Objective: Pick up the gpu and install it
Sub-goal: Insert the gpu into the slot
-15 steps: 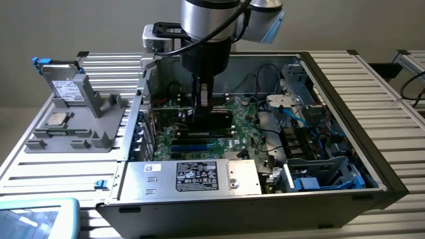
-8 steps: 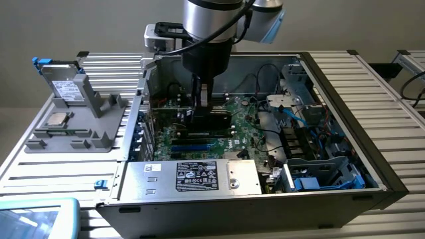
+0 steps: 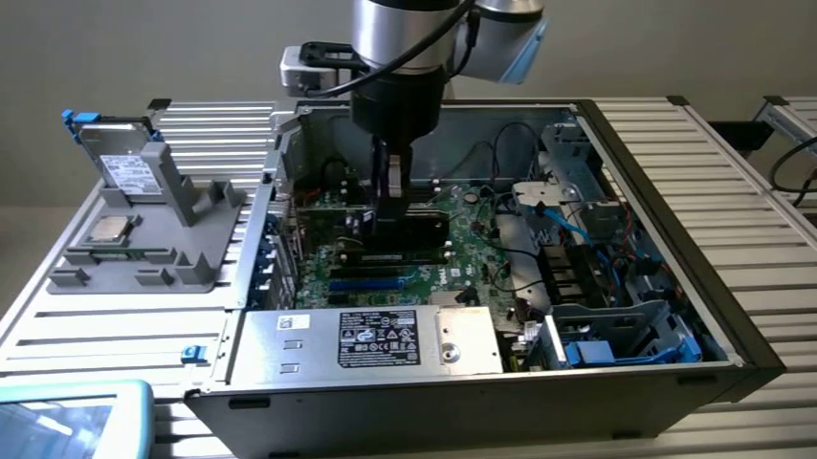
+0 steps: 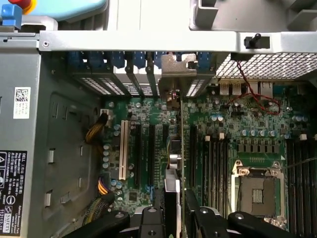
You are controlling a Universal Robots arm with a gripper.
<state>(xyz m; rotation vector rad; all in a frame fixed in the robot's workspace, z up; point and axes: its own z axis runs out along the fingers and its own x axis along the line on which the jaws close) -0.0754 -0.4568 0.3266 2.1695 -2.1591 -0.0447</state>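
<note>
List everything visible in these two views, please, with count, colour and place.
computer case: one, black and grey, open on the table
table: one, silver slatted, under the case
motherboard: one, green, inside the case
power supply: one, silver, case's end nearest the exterior camera
CPU socket: one, silver-framed, empty, on the motherboard
gpu: one, black cover, on edge over the motherboard, gripped
fixture: one, grey, on the table, exterior view's left
hard drive: one, silver with blue tabs, upright in the fixture
CPU chip: one, silver, flat on the fixture
arm: one, silver, extends down into the case
gripper: one, black, shut on the gpu
</note>
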